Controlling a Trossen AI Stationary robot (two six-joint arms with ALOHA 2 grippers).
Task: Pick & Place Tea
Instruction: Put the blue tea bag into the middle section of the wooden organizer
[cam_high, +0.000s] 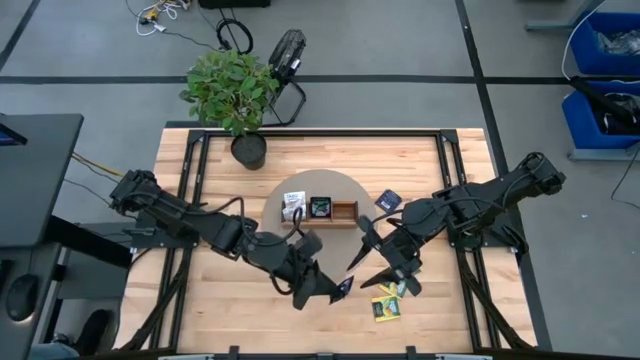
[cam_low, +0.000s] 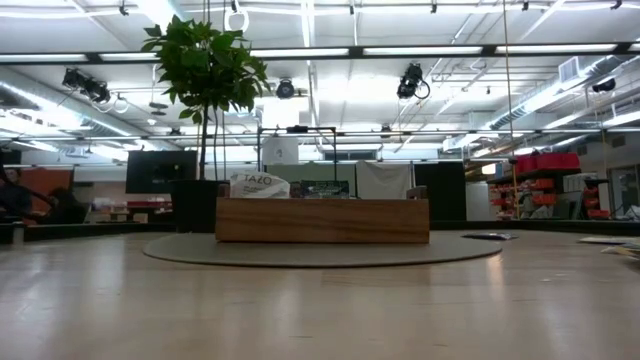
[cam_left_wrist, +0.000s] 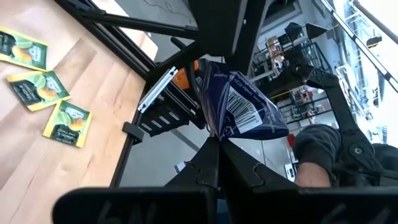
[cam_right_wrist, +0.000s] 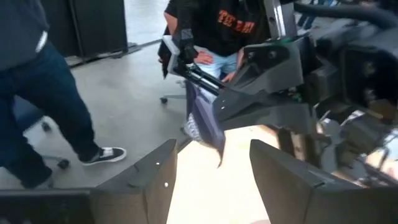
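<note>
My left gripper (cam_high: 338, 289) hangs above the table's near middle, shut on a dark blue tea packet (cam_left_wrist: 244, 107) with a white barcode face. My right gripper (cam_high: 362, 256) faces it from the right, open; its fingers (cam_right_wrist: 281, 171) stand apart on either side of the packet (cam_right_wrist: 204, 118) without touching it. Three yellow-green tea packets (cam_left_wrist: 38, 90) lie flat on the table below. Another dark blue packet (cam_high: 388, 199) lies to the right of the wooden tray (cam_high: 343, 211). The tray holds a white-faced packet (cam_low: 258, 185) and a dark one (cam_high: 320, 207). My left gripper pinches the dark blue packet by one edge (cam_left_wrist: 216, 132) between its two fingertips. The fingers come nearly level from the table's left. The packet stands out beyond the fingertips, lifted clear of the table, its barcode face toward the wrist camera.
The tray sits on a round grey mat (cam_high: 352, 185) at the table's middle. A potted plant (cam_high: 232, 90) stands at the far left edge. Beyond the table a person walks (cam_right_wrist: 37, 93) and another sits (cam_right_wrist: 230, 31). Bare wood lies at the near left.
</note>
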